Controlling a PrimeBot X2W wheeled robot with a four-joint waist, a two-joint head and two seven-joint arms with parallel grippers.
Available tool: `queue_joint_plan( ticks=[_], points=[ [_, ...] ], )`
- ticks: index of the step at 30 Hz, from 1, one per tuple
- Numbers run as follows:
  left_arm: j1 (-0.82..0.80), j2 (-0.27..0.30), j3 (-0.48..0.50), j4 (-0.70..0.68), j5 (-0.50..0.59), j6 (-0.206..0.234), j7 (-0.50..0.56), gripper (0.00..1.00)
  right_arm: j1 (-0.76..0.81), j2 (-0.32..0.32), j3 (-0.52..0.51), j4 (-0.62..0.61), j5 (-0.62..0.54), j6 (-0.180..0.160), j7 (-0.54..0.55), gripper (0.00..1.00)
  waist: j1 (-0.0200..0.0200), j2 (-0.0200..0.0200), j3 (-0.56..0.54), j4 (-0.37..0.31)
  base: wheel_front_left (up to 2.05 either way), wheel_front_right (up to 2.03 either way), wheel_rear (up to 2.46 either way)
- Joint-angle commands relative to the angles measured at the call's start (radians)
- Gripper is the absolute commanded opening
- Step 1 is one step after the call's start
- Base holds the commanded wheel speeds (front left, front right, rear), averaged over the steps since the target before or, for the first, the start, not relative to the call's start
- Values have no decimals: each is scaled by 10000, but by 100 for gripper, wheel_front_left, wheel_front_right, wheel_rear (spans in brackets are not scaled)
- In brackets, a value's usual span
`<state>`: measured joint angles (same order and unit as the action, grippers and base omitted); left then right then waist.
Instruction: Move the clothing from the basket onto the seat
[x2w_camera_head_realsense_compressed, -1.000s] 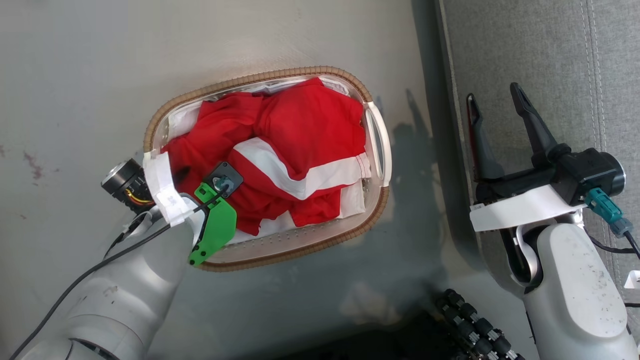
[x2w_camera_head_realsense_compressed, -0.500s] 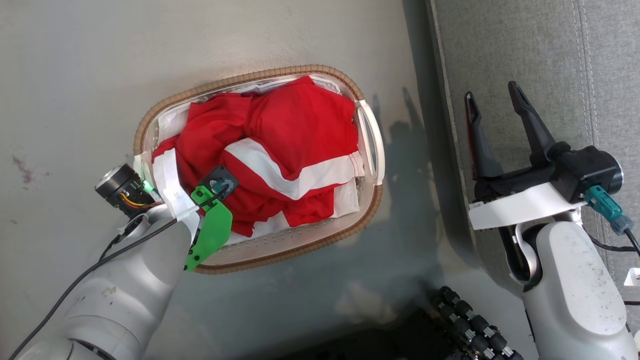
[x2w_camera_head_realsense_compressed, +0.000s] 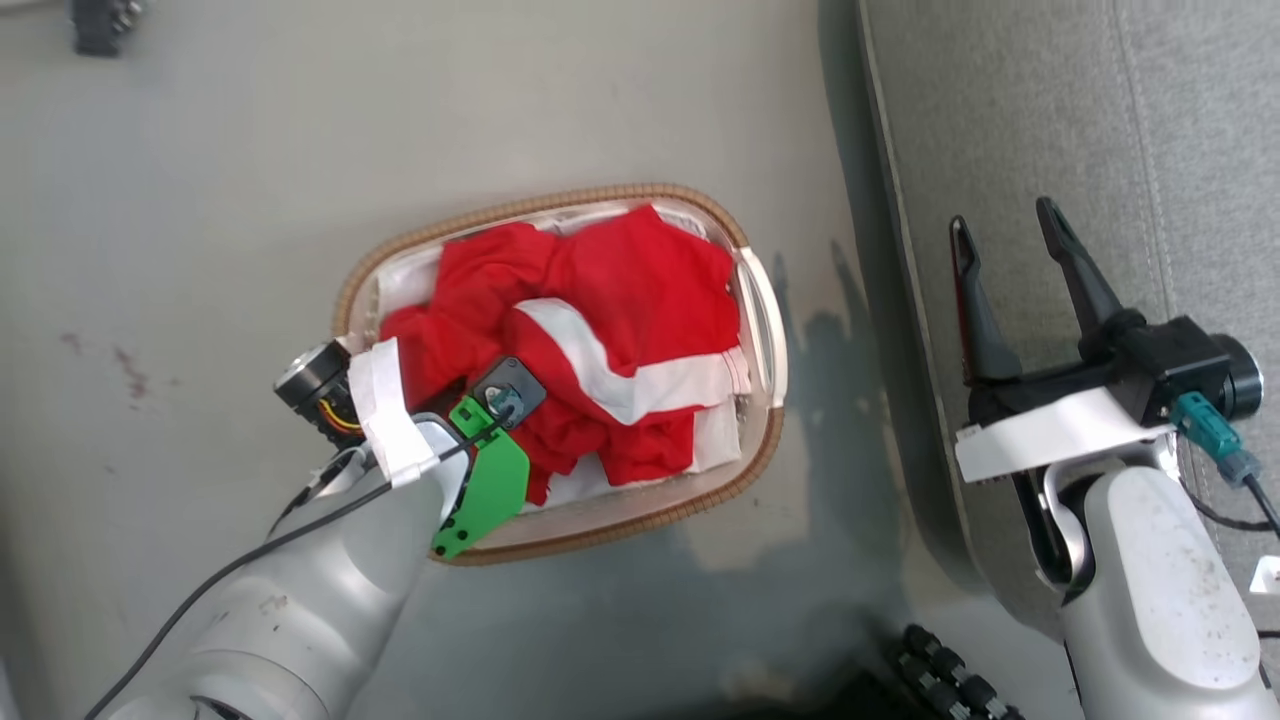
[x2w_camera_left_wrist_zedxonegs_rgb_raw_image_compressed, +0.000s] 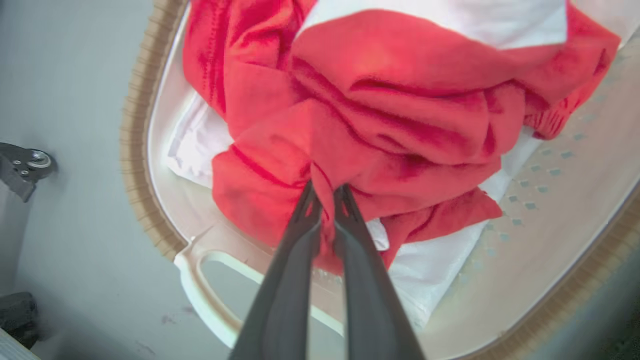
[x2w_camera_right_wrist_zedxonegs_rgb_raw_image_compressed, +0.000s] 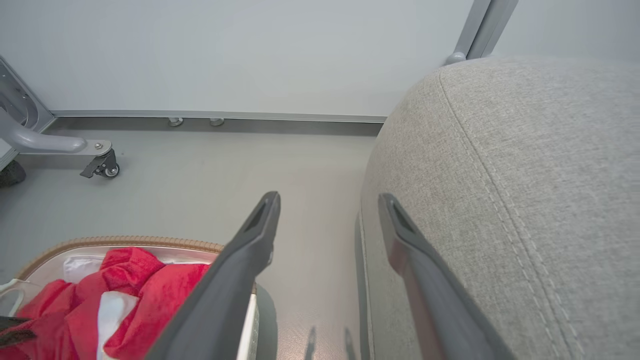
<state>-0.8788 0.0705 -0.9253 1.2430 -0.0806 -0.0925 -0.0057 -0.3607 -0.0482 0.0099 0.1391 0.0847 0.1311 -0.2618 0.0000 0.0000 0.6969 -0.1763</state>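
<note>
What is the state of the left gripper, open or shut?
Shut on the clothing: in the left wrist view, the left gripper pinches a red fold between its fingers, over the basket.

The left gripper pinches a fold of the red clothing heaped in the cream basket.

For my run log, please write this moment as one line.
phase: grasp | left gripper: shut on clothing, in basket | right gripper: open, at seat edge
</note>
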Motion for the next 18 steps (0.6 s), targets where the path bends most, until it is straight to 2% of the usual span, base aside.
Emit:
queue_joint_plan(
  ticks=[1,11,18],
  points=[
    [220,-80,9,-124,-166,76,-390,0,285,-41,-134,86,-172,-7,-49,100,0,0,-971,487,0,0,0],
    [423,-168,-240,-550,-372,-76,-1787,0,1117,-42,-464,317,-726,-8,-49,100,0,0,-2823,1124,0,0,0],
    [493,-203,-383,-1043,-587,-116,-2277,0,1765,-42,-504,511,-999,-8,-49,100,0,0,-4113,1328,0,0,0]
  ],
)
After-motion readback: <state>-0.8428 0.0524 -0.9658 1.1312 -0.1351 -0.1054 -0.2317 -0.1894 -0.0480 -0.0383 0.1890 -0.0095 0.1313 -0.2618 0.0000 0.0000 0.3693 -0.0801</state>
